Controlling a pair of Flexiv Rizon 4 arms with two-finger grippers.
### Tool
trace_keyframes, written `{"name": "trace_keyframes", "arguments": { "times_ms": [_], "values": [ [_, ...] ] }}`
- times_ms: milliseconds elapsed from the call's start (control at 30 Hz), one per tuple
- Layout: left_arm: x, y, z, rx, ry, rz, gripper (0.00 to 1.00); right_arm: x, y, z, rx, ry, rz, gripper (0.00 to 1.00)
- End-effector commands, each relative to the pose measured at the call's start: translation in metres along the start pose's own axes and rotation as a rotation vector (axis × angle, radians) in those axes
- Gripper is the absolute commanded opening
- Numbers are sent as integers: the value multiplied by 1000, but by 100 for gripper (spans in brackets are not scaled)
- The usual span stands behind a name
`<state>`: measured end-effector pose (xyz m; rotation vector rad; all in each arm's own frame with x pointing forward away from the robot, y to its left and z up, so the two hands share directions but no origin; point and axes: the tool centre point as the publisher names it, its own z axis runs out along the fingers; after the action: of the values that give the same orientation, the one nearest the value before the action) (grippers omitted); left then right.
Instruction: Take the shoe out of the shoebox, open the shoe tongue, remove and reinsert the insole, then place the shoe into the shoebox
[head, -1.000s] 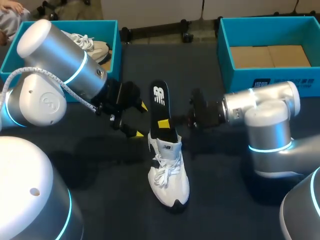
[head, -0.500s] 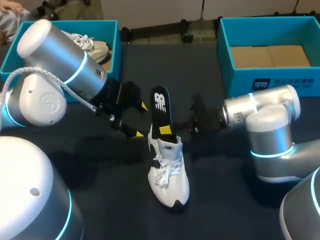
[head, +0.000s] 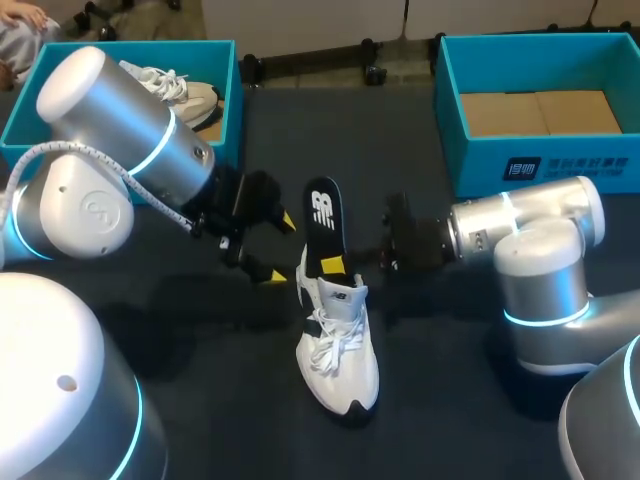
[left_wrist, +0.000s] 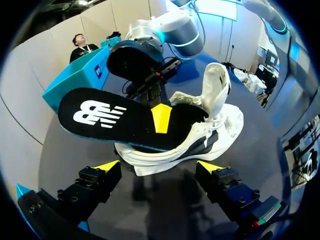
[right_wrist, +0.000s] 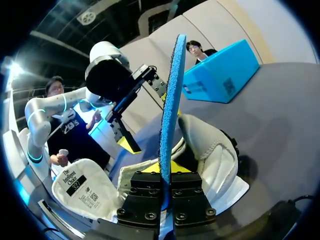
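A white shoe (head: 338, 345) lies on the dark table, toe toward me. A black insole (head: 322, 218) stands slanted with its front end inside the shoe's heel opening. My right gripper (head: 332, 265) is shut on the insole's lower part, a yellow tip showing against it. In the right wrist view the insole (right_wrist: 171, 95) rises edge-on from between that gripper's (right_wrist: 166, 176) fingers, over the shoe (right_wrist: 212, 150). My left gripper (head: 278, 247) is open just left of the shoe's heel. In the left wrist view its tips (left_wrist: 159, 167) straddle the shoe (left_wrist: 220, 125) below the insole (left_wrist: 107, 116).
A teal box (head: 232, 110) at the back left holds another pale shoe (head: 180, 90). A second teal box (head: 545, 165) at the back right shows only its cardboard floor. Dark table surface lies in front of the shoe.
The right gripper has carried the insole down and toward me, pushing its front end deeper into the shoe. The left gripper stays open and has shifted only slightly.
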<state>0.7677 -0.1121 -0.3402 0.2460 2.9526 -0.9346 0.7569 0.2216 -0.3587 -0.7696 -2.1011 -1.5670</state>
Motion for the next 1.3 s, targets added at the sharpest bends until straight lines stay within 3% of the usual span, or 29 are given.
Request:
{"name": "trace_keyframes", "arguments": {
  "times_ms": [33,267,600,733,867,1300],
  "values": [
    [4,1,0,8,-7,11,100,4,-2,0,-6,-13,-10,16],
    [6,1,-2,13,-8,36,100,10,14,-5,17,-25,-43,25],
    [10,1,-1,13,2,59,100,6,17,-5,31,-16,-40,25],
    [9,1,2,11,15,90,100,4,15,-3,39,-11,-27,19],
    [8,1,5,10,19,95,100,3,12,-1,52,-8,-12,0],
    [12,1,7,3,2,89,100,7,-7,0,84,-15,47,0]
  ]
}}
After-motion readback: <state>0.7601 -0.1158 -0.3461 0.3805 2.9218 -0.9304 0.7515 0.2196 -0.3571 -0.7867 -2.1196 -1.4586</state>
